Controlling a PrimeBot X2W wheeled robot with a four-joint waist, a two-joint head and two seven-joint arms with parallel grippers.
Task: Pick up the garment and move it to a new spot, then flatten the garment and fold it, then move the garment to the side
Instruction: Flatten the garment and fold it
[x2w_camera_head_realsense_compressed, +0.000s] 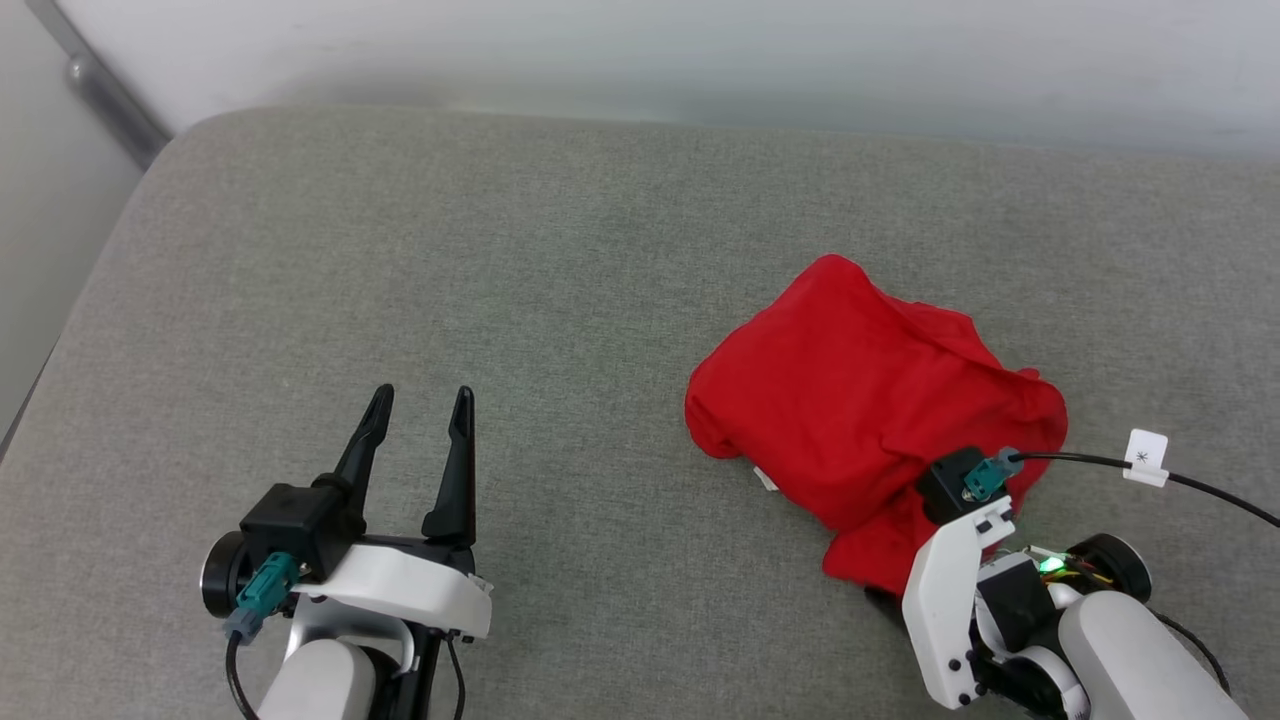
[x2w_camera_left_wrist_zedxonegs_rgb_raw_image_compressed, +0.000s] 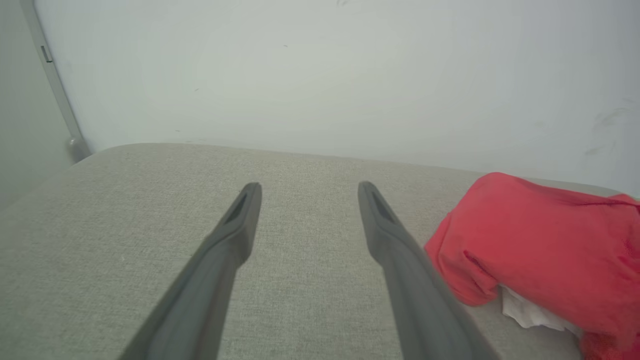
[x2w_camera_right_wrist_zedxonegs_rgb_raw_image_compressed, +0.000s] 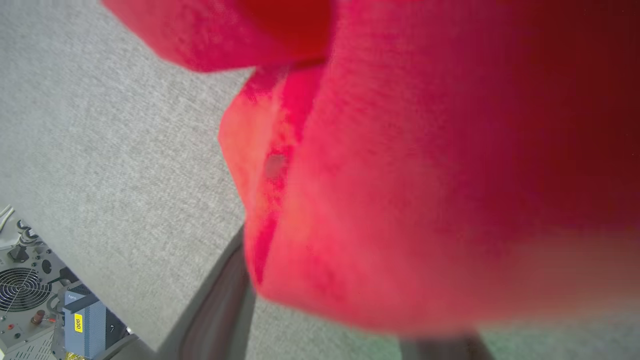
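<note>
Head view: crumpled red jersey garment (x2w_camera_head_realsense_compressed: 860, 400) lies in a loose heap on the right half of the grey woven cushioned surface (x2w_camera_head_realsense_compressed: 500, 250), near the front edge. No lettering shows. A scrap of white cloth (x2w_camera_left_wrist_zedxonegs_rgb_raw_image_compressed: 525, 310) peeks from under the heap's near left side.

Right gripper (x2w_camera_head_realsense_compressed: 955, 490) is nosed into the near right corner of the heap, with its fingers buried in the cloth. Right wrist view: red fabric drapes between two dark finger bases set apart. The tips are hidden, so I cannot tell whether they have clamped.

Left gripper (x2w_camera_head_realsense_compressed: 420, 400) hovers over bare cushion, well apart from the garment, with its jaws spread wide and nothing between them.

Step in hand, as I judge it: the first pick-up, at the grasping stage. Nothing is flattened or folded yet.

Next move likely calls for a firm pinch on a good bunch of cloth before lifting. A thin fold could slip free, and the trailing bulk will drag. The open stretch to the left looks like a fair new spot.
</note>
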